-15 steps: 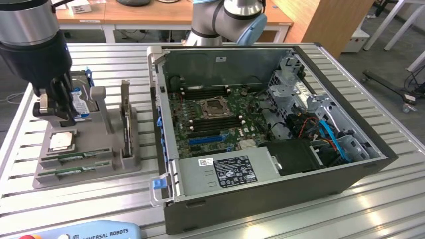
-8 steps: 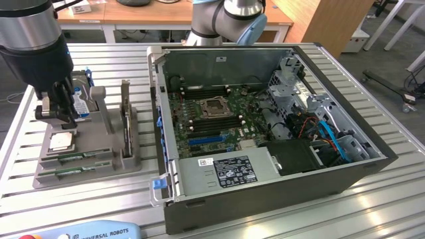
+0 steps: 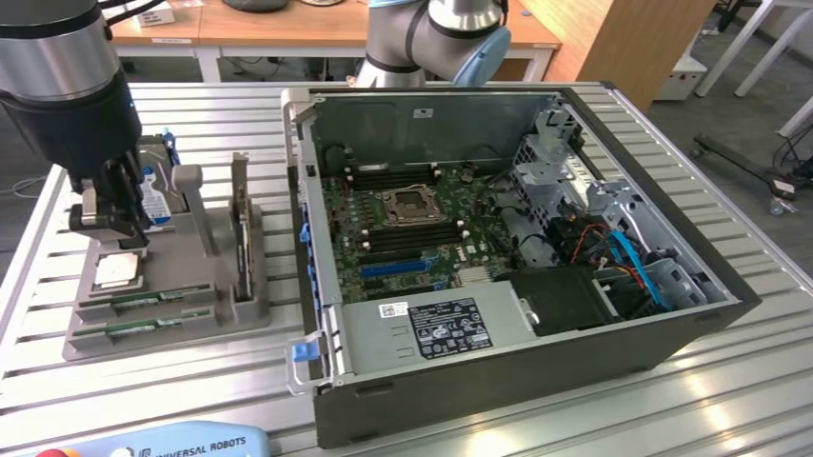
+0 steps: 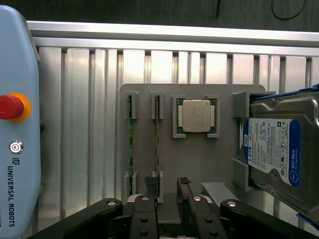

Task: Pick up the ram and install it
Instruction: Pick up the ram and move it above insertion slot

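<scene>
Here we are over the parts stand. The black two-fingered tool hangs above the grey moulded holder at the exterior view's left. It is released, its fingers apart with nothing between them. No grip, folks!

The ram, a thin green circuit-board stick, stands on edge in its slot just beside the small square silver processor chip. Its twin, a second green stick, sits in the next slot over, on the side away from the chip. From the wrist, the ram's near end runs up close to the gap between the fingers. In the exterior view the tool looks clear of it, up above the holder.

A big silver hard drive with a blue-and-white label stands in the holder on the chip's other side.

Across the slatted aluminium counter waits the open dark-grey computer case, its green motherboard exposed. The black memory slots by the socket look unfilled to me.

So I'd call it the opening stage: the tool is lined up near the ram, with nothing lifted and nothing installed. Both the pick and the fitting are undone.
</scene>
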Available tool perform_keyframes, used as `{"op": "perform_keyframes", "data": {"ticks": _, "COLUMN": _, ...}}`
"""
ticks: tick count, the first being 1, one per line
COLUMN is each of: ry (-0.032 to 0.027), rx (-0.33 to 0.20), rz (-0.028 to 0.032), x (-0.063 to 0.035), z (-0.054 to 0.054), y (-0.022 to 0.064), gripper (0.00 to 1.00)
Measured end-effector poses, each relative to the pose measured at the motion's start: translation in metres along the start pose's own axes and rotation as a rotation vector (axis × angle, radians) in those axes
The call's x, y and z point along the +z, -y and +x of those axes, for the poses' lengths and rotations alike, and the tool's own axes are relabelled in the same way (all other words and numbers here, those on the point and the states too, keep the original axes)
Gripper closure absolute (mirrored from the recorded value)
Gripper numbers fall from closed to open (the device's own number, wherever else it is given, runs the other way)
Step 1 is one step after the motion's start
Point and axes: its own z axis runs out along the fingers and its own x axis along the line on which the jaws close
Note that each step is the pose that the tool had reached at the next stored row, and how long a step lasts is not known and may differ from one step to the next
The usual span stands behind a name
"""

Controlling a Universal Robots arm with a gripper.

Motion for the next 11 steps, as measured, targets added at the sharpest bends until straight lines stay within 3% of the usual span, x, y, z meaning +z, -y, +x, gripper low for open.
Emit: {"op": "perform_keyframes", "data": {"ticks": 11, "ry": -0.0001, "rx": 0.0, "rz": 0.0, "x": -0.0003, "z": 0.018, "y": 0.0, "gripper": 0.7}}
